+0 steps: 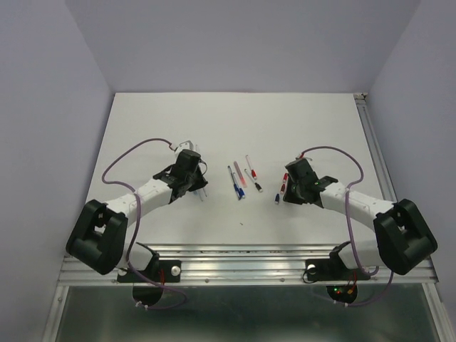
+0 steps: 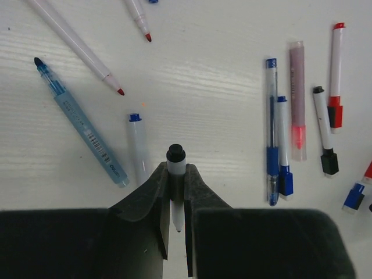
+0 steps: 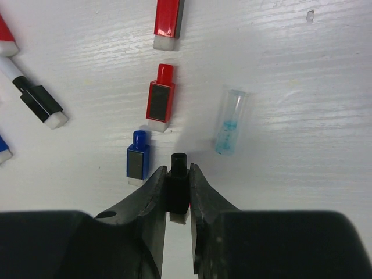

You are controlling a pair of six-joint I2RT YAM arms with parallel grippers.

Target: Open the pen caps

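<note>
Top view: left gripper [image 1: 191, 173] is seen at 9 o'clock of the table [image 1: 235, 117] centre, right gripper [image 1: 296, 187] at 3 o'clock. A loose cluster of pens [image 1: 239, 182] is laid between them. Jaw state can't be told from up here for either.

Left wrist: the left gripper is clamped on a black-tipped pen [image 2: 175, 156]. Its white barrel is pinched between the jaws and its tip is pointed to 12 o'clock. A blue-ended pen [image 2: 138, 148] is laid just beside it at 9 o'clock, and a light-blue marker [image 2: 81, 125] at 10 o'clock. Uncapped red-tipped pens [image 2: 75, 43] are laid at 11 o'clock. A row is lined up at 2–3 o'clock: blue pen [image 2: 271, 145], pink highlighter [image 2: 297, 110], black-capped marker [image 2: 323, 131], red-capped marker [image 2: 335, 70].

Right wrist: the right gripper is closed on a black cap [image 3: 178, 168], narrow end pointed to 12 o'clock. Loose caps are scattered on the table:
- blue cap [image 3: 138, 158] at 10 o'clock, just beside the jaws
- red cap [image 3: 160, 99] at 11 o'clock
- clear cap [image 3: 231, 119] at 1 o'clock
- second red cap [image 3: 170, 20], cut off by the top edge at 12 o'clock
</note>
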